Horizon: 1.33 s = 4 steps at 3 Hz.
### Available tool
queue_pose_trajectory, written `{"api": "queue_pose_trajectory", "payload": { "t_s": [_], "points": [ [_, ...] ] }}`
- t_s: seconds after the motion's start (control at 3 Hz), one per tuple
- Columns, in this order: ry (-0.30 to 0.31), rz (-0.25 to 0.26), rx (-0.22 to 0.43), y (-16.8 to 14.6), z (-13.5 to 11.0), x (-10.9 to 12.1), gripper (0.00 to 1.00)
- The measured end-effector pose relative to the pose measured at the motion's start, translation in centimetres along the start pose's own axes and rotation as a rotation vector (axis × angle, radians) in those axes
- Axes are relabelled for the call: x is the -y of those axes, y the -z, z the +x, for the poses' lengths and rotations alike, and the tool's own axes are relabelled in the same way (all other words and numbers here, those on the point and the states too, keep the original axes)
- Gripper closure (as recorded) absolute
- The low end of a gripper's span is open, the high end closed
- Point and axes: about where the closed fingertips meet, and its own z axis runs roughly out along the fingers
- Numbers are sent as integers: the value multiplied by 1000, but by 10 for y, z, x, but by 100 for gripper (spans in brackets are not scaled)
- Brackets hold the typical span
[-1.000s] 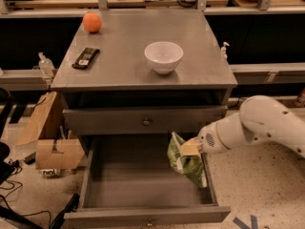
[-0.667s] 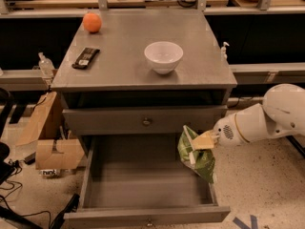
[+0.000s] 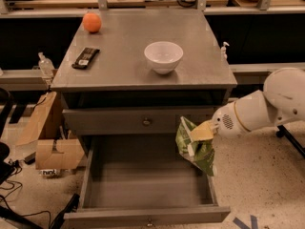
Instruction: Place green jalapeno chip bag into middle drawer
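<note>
The green jalapeno chip bag is a glossy green foil bag, held in the air at the right side of the open drawer, over its right wall. My gripper comes in from the right on a white arm and is shut on the bag's upper part. The bag hangs down and tilts toward the drawer's inside. The drawer is pulled far out and its grey floor is bare.
On the cabinet top stand a white bowl, an orange at the back left and a dark flat bar. The drawer above is closed. Cardboard boxes lie on the floor at the left.
The arm has drawn back to the right and up; the bag has shifted from over the drawer's right part to its right wall and hangs a little higher.
</note>
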Motion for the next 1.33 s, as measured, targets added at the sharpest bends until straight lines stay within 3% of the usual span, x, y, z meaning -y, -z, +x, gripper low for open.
{"api": "queue_pose_trajectory", "payload": {
  "t_s": [0.33,1.0,1.33],
  "points": [
    [55,14,36,61,-47,-46,100],
    [162,119,172,188,-146,-127,100],
    [248,182,250,227,-187,-151,100]
  ]
}}
